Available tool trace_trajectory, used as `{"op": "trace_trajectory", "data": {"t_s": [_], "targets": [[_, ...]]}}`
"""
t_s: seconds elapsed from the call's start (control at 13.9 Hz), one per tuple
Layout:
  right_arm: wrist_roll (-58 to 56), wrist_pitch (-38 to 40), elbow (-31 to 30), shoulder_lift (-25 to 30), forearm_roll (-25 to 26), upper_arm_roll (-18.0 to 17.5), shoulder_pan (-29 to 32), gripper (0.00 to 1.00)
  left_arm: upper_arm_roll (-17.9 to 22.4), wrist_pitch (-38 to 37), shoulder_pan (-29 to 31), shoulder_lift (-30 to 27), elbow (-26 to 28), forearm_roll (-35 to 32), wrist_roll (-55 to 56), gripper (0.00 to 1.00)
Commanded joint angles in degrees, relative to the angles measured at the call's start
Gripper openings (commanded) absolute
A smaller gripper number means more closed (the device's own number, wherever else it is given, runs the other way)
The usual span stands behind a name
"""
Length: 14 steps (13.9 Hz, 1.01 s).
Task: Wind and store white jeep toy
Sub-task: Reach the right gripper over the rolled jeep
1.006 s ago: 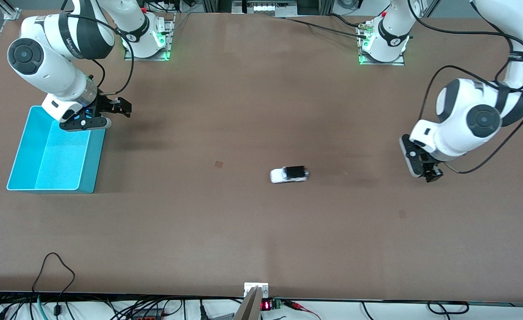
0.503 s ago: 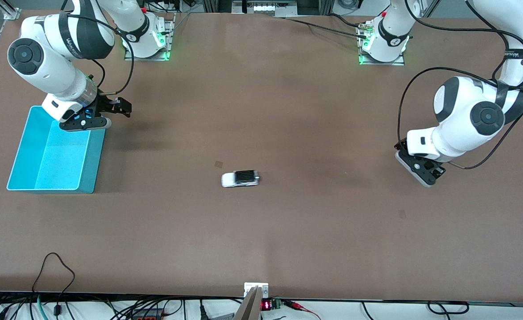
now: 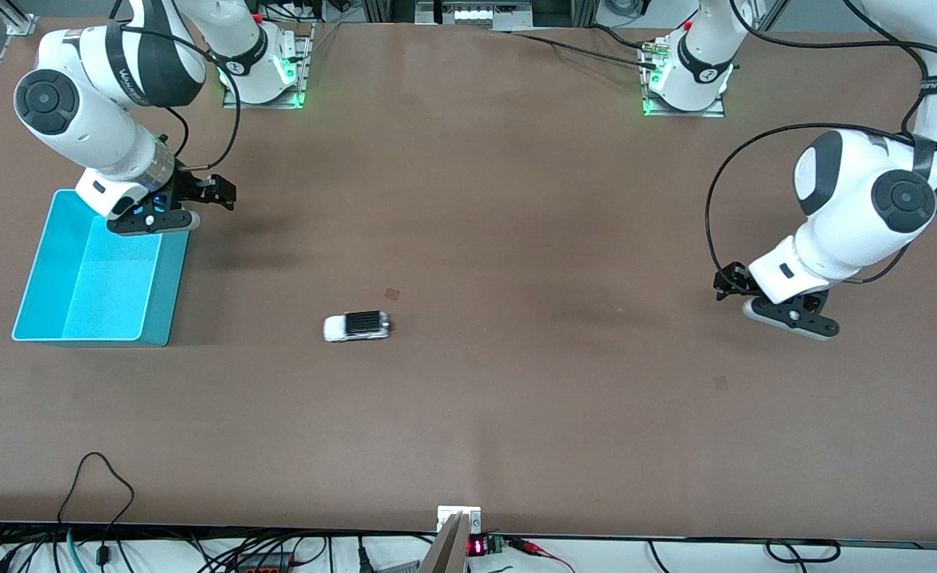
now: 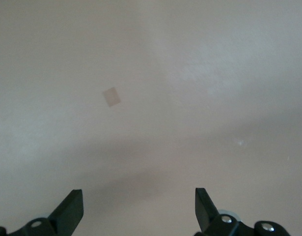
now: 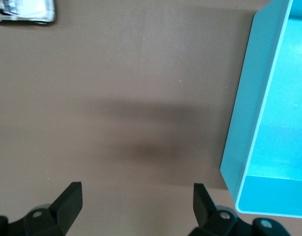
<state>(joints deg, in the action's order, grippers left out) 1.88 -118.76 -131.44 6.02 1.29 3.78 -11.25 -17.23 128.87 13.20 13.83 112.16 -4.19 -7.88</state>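
The white jeep toy (image 3: 357,326) with its black roof panel stands alone on the brown table, between the middle and the turquoise bin (image 3: 164,294). It also shows at the edge of the right wrist view (image 5: 24,12). My right gripper (image 3: 221,191) is open and empty, high over the table beside the bin's corner nearest the bases; its fingers (image 5: 68,199) frame bare table, with the bin wall (image 5: 249,98) beside them. My left gripper (image 3: 727,280) is open and empty over bare table at the left arm's end, far from the jeep; its fingers (image 4: 72,209) frame only table.
A small square mark (image 3: 392,294) lies on the table just beside the jeep, farther from the front camera. Another faint mark (image 3: 720,383) lies near the left gripper. Cables and a small box (image 3: 458,517) run along the table's front edge.
The jeep has rolled on its own across the table toward the bin. My left hand has turned and drawn back a little toward its end. The right arm has not moved.
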Motion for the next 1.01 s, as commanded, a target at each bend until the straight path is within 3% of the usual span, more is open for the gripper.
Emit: {"op": "trace_trajectory", "data": {"t_s": [0.0, 0.36, 0.72, 0.93], "targets": [[-0.5, 0.4, 0.8, -0.5, -0.1, 0.2, -0.3, 1.00, 3.3, -1.3, -2.6, -2.2, -1.4, 1.2, 5.5, 1.00], [-2.0, 0.6, 4.3, -1.4, 0.0, 0.2, -1.4, 1.00, 8.4, -11.3, -4.9, -2.8, -9.6, 1.3, 11.8, 1.00], [-22.7, 3.9, 17.6, -10.2, 0.0, 0.2, -1.4, 1.00, 15.7, -19.0, -8.9, -5.4, -15.5, 5.5, 14.9, 1.00], [-38.0, 3.9, 23.6, -15.7, 0.0, 0.3, -1.1, 1.00, 16.0, -26.2, -9.3, -5.2, -22.1, 5.2, 14.2, 1.00]]}}
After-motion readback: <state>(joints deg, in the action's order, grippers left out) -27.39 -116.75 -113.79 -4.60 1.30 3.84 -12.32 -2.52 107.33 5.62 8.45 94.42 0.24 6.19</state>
